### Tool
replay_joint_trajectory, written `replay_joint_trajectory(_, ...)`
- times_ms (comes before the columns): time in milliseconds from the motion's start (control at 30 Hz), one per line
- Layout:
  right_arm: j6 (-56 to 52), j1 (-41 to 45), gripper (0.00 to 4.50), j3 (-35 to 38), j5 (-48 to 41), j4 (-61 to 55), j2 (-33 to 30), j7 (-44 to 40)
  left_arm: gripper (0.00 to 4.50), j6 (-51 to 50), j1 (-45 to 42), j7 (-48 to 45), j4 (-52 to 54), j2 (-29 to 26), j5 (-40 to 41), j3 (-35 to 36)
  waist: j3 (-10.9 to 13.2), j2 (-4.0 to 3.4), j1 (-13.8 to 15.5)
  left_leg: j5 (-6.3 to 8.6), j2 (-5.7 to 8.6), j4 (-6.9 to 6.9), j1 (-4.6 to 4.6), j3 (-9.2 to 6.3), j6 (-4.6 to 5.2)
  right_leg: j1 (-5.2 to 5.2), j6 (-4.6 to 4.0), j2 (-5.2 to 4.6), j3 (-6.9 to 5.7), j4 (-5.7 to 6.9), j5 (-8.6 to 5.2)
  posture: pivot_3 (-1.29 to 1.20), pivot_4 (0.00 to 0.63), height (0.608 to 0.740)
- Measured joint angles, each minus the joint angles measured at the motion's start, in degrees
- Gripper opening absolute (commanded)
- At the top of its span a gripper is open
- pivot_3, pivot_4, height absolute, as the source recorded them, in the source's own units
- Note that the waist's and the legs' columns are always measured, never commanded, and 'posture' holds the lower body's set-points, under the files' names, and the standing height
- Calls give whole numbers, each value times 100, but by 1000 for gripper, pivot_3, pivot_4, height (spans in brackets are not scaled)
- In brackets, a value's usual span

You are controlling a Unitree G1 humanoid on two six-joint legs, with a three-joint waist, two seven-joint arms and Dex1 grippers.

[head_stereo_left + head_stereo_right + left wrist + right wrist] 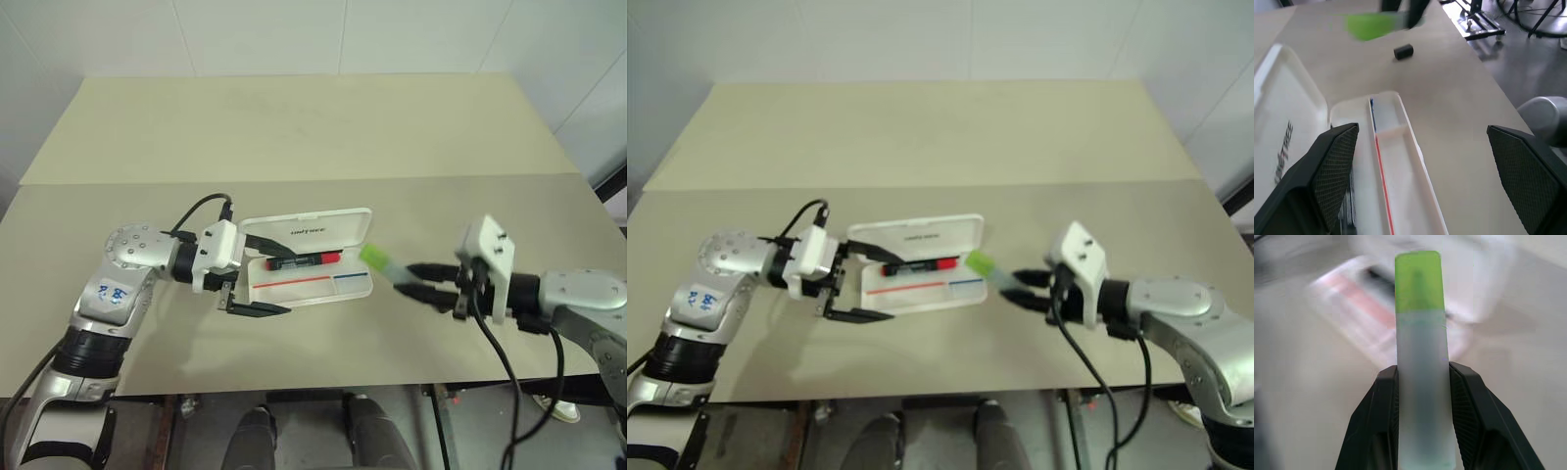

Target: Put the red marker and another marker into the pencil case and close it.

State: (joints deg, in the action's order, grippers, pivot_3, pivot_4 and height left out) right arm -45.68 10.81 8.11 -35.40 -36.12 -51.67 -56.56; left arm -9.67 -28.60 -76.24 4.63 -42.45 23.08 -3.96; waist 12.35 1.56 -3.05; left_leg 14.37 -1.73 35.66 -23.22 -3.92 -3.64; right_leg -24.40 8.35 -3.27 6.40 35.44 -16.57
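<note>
The white pencil case (345, 285) lies open on the table, its lid (323, 228) folded back. The red marker (306, 261) lies in its tray, above a red-and-blue stripe. My left gripper (284, 279) is open at the case's left end, one finger over the tray's back and the other in front of the tray. My right gripper (404, 277) is shut on the other marker (1420, 352), pale with a green cap (373, 257). It holds that marker off the table, just right of the case, cap toward it.
A small black block (1403, 51) lies on the beige table (294, 147) beyond the case's right end. A seam runs across the table behind the case. The table's front edge is close below both grippers.
</note>
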Motion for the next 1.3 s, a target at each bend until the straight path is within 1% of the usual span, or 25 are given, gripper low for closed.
replay_joint_trajectory(67, 761, -158, 1080, -227, 158, 167, -180, -749, 4500, -32, 199, -26, 151, -205, 53, 181, 1, 2, -13, 0, 0, 7, 1, 0, 0, 0, 3, 0, 1, 3, 2, 0, 150, 740)
replay_joint_trajectory(167, 1640, 44, 1080, -574, 414, 569, -183, -1393, 4500, -107, 419, -35, 340, -459, 184, 486, 1, 2, -26, 0, -1, 32, 6, 1, 0, 7, 3, 1, 2, 16, 2, 0, 150, 740)
replay_joint_trajectory(233, 2110, 416, 1080, -873, 681, 960, -44, -1567, 4500, -128, 543, -39, 421, -586, 246, 614, 1, 3, -34, -1, -1, 44, 10, 2, -1, 15, 1, 1, 3, 14, 3, 0, 150, 740)
replay_joint_trajectory(367, 2894, 1231, 1080, -1568, 1212, 1692, 496, -1812, 4500, -154, 728, -52, 516, -676, 280, 758, 5, 9, -31, -20, -1, 45, 14, 2, -6, 20, -25, 3, 5, 9, 4, 0, 150, 740)
replay_joint_trajectory(500, 3445, 1854, 1080, -2058, 1603, 2357, 945, -1972, 4500, -150, 824, -51, 581, -776, 293, 855, 5, 8, -16, -21, -2, 44, 14, 1, -8, 20, -6, 2, 5, 14, 15, 0, 150, 740)
replay_joint_trajectory(700, 3654, 2282, 1080, -2428, 1856, 2765, 1297, -2079, 4500, -140, 983, 10, 586, -792, 292, 992, 4, 8, -5, -19, -2, 34, 13, -4, -9, 17, -3, 1, 0, 23, 17, 0, 150, 740)
replay_joint_trajectory(833, 3651, 2618, 1080, -2680, 2037, 2934, 1660, -2065, 4500, -117, 1142, 36, 588, -796, 288, 1013, 5, 8, -31, -19, -3, 35, 13, -3, -9, 8, -4, 2, 0, 36, 16, 0, 150, 740)
replay_joint_trajectory(1133, 3439, 3281, 1080, -3073, 2525, 3465, 2424, -1765, 4500, -115, 1358, 28, 603, -810, 299, 1074, 4, 8, -31, -21, -3, 40, 15, -3, -11, 4, -7, 2, 0, 53, 16, 0, 150, 740)
replay_joint_trajectory(1300, 3445, 3439, 1080, -3203, 2719, 3731, 2657, -1689, 4500, -75, 1494, 44, 595, -818, 296, 1117, 4, 8, -30, -21, -3, 37, 14, -3, -12, 2, -8, 2, 0, 51, 16, 0, 150, 740)
